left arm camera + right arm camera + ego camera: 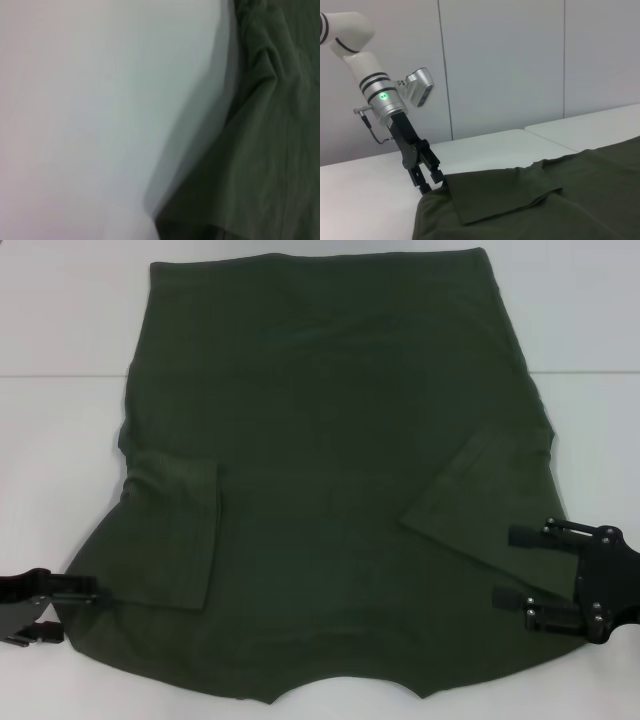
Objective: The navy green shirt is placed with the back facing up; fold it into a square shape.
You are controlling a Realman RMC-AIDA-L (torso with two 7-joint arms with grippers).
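Head view: navy green shirt (330, 490) cut off below, left gripper (85, 612) open, right gripper (512, 568) agape.

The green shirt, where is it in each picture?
Head view: the green shirt fills the middle of the white table, sleeves folded in.
Left wrist view: it is the dark cloth along one side.
Right wrist view: it lies across the near part.
Shared landmark: the left pincer at the shirt's edge.

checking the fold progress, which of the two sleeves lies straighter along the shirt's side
The sleeve on the robot's left: it lies folded inward nearly parallel to the navy green shirt's side edge. The right sleeve slants diagonally across the body.
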